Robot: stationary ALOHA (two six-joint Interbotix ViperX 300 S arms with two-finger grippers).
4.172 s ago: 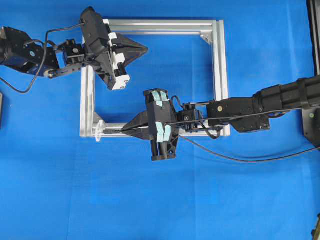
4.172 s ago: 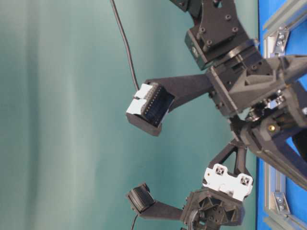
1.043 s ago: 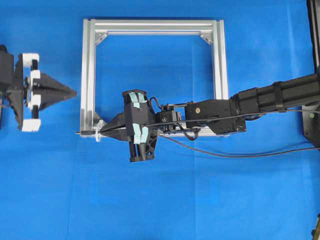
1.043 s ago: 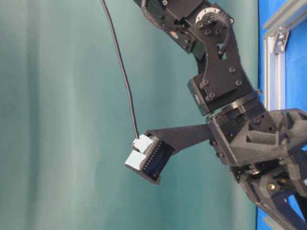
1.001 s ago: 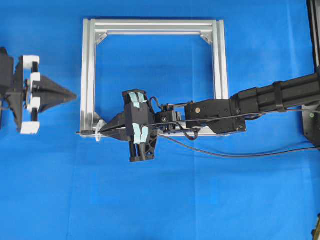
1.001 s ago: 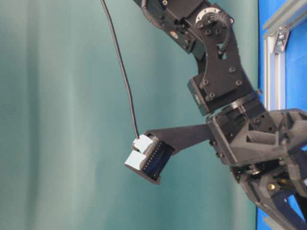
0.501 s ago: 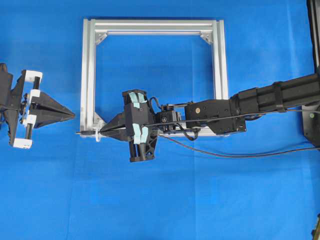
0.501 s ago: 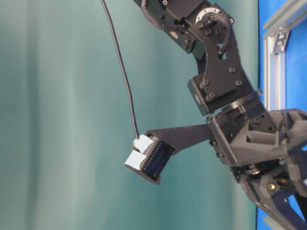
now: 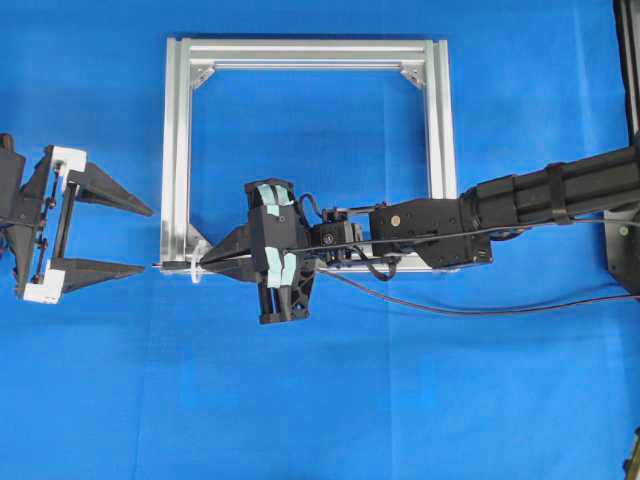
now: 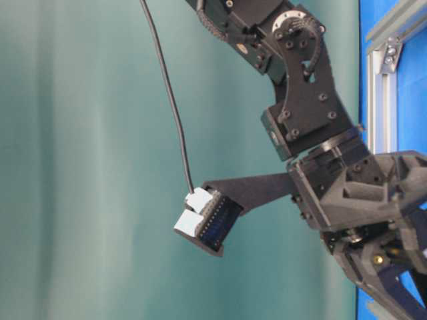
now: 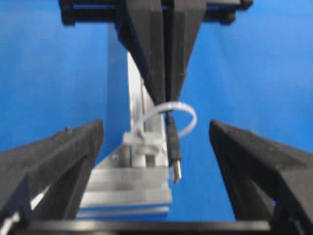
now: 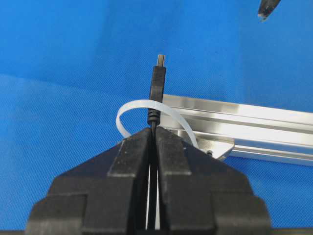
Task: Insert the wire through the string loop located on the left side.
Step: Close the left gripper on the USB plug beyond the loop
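Surface: flat, saturated blue tabletop [image 9: 400,400], matte, finely textured in the right wrist view. Backdrop in the table-level view: plain teal-green wall [image 10: 80,167], softly mottled.

On the surface: square open frame of silver aluminium extrusion [image 9: 435,130], with small triangular corner brackets inside its corners.

Whitish translucent string loop of thin flat cord [image 11: 186,115], fixed at the frame's lower-left corner, arching upward and outward from the rail; seen again in the right wrist view [image 12: 128,110].

Long thin black wire ending in a small dark cylindrical plug with a greyish metal tip [image 12: 157,83]. Plug already through the loop, cord arching over its neck; tip projecting past the loop and beyond the frame's corner [image 11: 175,156]. Remainder of the wire trailing rightward across the blue surface [image 9: 480,308].

Right gripper [image 9: 205,264], black with pale green tape on its body: fingers pressed together, clenched on the wire just behind the plug, tips at the loop.

Left gripper [image 9: 148,239], black fingers on a white-capped carriage: spread fully apart, holding nothing, touching nothing; placed just outside the frame's left rail, facing the plug tip, which lies level with the lower finger [image 9: 100,272]. In the left wrist view, plug and loop framed between the two spread fingers [image 11: 54,156].
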